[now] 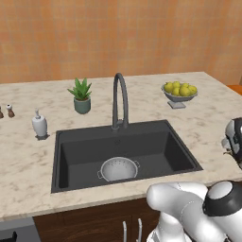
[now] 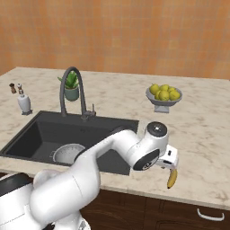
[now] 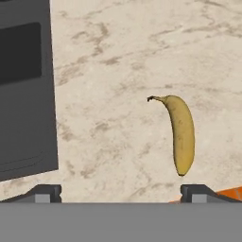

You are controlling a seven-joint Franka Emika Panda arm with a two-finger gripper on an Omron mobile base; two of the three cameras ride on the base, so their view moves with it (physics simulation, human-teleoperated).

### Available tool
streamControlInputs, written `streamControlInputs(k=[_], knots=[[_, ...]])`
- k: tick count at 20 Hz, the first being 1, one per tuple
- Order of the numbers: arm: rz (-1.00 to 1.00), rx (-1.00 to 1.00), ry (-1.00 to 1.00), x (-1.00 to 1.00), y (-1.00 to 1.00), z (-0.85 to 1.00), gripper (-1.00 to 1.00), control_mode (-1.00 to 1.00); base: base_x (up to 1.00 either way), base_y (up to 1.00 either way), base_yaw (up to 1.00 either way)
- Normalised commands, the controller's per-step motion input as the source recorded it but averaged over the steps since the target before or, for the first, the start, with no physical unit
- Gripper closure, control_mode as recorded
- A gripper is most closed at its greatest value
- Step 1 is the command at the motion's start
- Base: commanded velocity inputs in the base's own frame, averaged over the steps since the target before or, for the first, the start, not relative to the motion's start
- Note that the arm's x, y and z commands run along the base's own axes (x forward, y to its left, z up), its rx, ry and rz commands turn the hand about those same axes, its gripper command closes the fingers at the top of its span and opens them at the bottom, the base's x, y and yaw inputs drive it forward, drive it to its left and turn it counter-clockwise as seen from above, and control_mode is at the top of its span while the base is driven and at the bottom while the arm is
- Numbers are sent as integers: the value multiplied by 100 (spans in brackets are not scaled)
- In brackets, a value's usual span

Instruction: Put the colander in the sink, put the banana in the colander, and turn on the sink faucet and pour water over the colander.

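I have the colander (image 1: 119, 169) sitting in the sink (image 1: 156, 146) near the drain end, so the step in hand is fetching the banana (image 3: 181, 133). It lies flat on the counter (image 3: 123, 61) to the right of the basin, close to the front edge, well apart from the sink rim. My gripper (image 3: 120, 191) hangs above it with the jaws spread wide and nothing between them; the fruit sits off toward one fingertip, not centred.

To do this well I judge I should slide the hand sideways until the banana's thick middle lies midway between the fingers (image 3: 47, 193), turn the wrist so the jaws close across its narrow width and not along its length, then come straight down before closing.

The banana is a smooth, curved yellow thing with a dark stem tip, likely soft, so a gentle squeeze suits it. The counter is pale veined marble, flat and slick. The colander is round, silvery perforated metal with two little handles; the basin is matt dark grey, the faucet (image 1: 120, 101) a thin arched gooseneck
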Motion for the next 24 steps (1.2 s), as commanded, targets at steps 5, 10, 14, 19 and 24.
streamControlInputs(k=[5, 10, 14, 19, 24], knots=[[0, 0, 0, 16, -11, 0, -100, -100, 0, 0, 0], [0, 0, 0, 15, -28, -8, -100, -100, 0, 0, 0], [0, 0, 0, 0, -53, -23, -100, -100, 0, 0, 0], [0, 0, 0, 0, -51, -35, -100, -100, 0, 0, 0], [0, 0, 0, 0, -21, -34, -100, -100, 0, 0, 0]])
